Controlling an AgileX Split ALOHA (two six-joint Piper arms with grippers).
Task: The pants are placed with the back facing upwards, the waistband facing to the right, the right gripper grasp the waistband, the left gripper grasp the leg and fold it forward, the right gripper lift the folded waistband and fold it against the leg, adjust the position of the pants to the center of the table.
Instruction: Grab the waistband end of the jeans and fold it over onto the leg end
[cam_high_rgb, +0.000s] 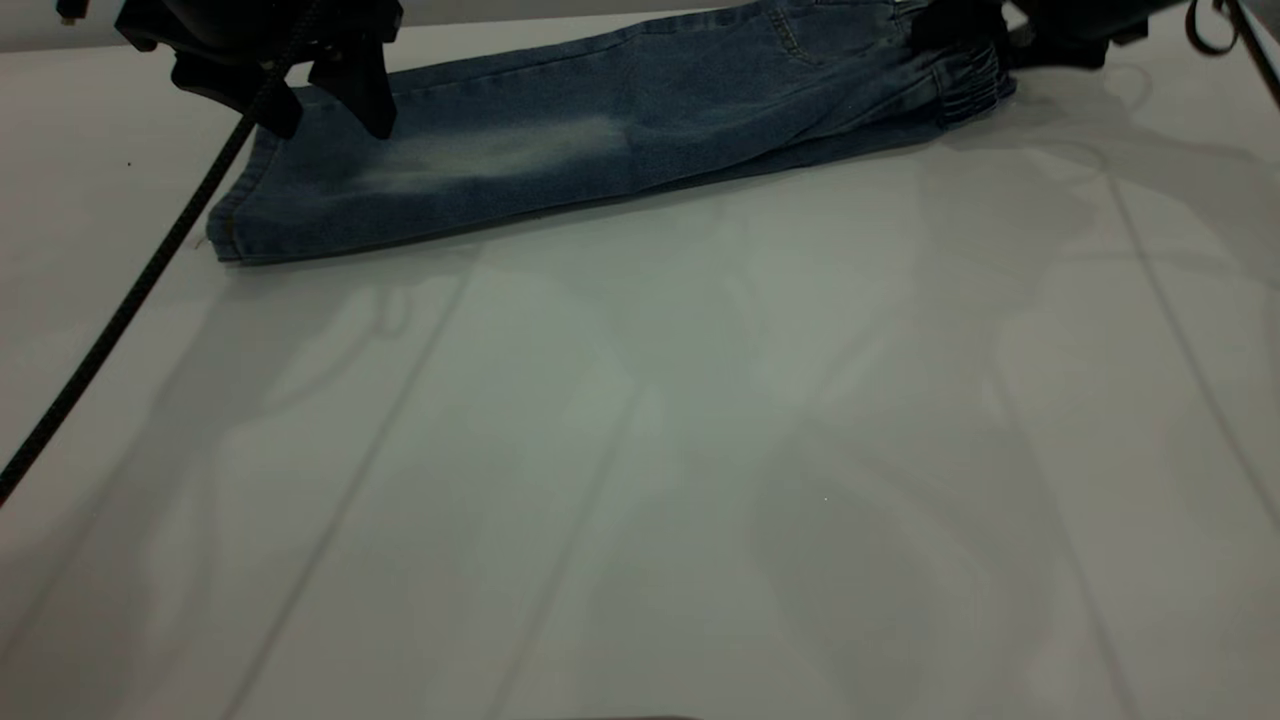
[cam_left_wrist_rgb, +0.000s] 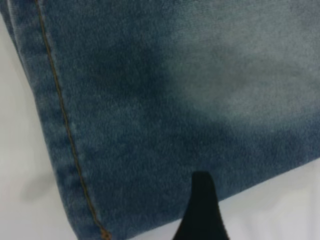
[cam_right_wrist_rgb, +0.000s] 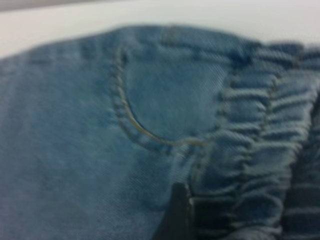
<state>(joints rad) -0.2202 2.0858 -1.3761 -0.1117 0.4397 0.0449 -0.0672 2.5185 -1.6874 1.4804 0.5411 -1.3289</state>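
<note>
The blue denim pants (cam_high_rgb: 600, 130) lie folded lengthwise along the far edge of the table. Their leg hem (cam_high_rgb: 235, 225) points left and the elastic waistband (cam_high_rgb: 970, 85) points right. My left gripper (cam_high_rgb: 325, 110) hangs open just above the leg end. In the left wrist view one black finger (cam_left_wrist_rgb: 202, 212) shows over the edge of the leg (cam_left_wrist_rgb: 150, 110), with nothing held. At the far right my right gripper (cam_high_rgb: 965, 45) is just above the waistband. The right wrist view shows one finger (cam_right_wrist_rgb: 177, 215) beside the gathered waistband (cam_right_wrist_rgb: 260, 150), next to a curved pocket seam (cam_right_wrist_rgb: 135, 125). Its jaws are spread, with nothing between them yet.
The white table (cam_high_rgb: 650, 480) stretches wide in front of the pants. A black cable (cam_high_rgb: 130, 290) runs slantwise from the left arm down to the left edge of the view.
</note>
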